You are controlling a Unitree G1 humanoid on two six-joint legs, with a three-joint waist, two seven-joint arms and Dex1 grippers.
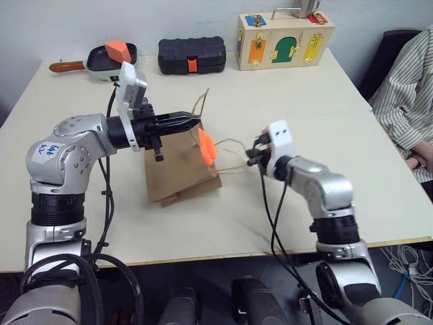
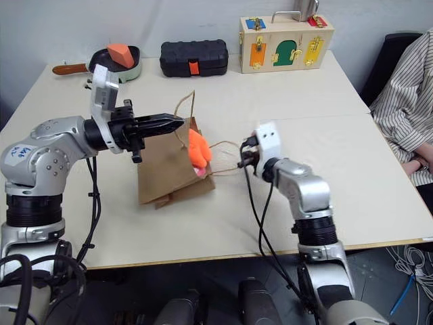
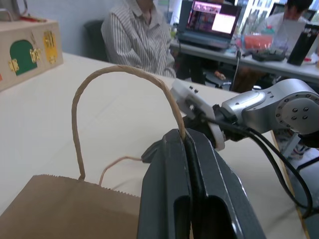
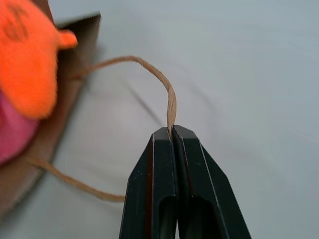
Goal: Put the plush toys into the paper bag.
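Observation:
The brown paper bag (image 1: 177, 169) lies tilted at the table's middle, its mouth facing my right arm. An orange plush toy (image 1: 206, 149) sticks out of the mouth, with a pink plush toy (image 4: 15, 129) just under it. My left gripper (image 1: 196, 122) is held level above the bag, shut on the upper loop handle (image 3: 119, 69). My right gripper (image 1: 252, 157) sits to the right of the mouth, shut on the other handle (image 4: 149, 67), which stretches from the bag to its tips.
At the table's far edge stand a frying pan (image 1: 101, 61) holding an orange wedge block (image 1: 116, 49), a black case (image 1: 191, 54) and a wooden lock box (image 1: 284, 40). A person in a striped shirt (image 1: 413, 88) sits at the right side.

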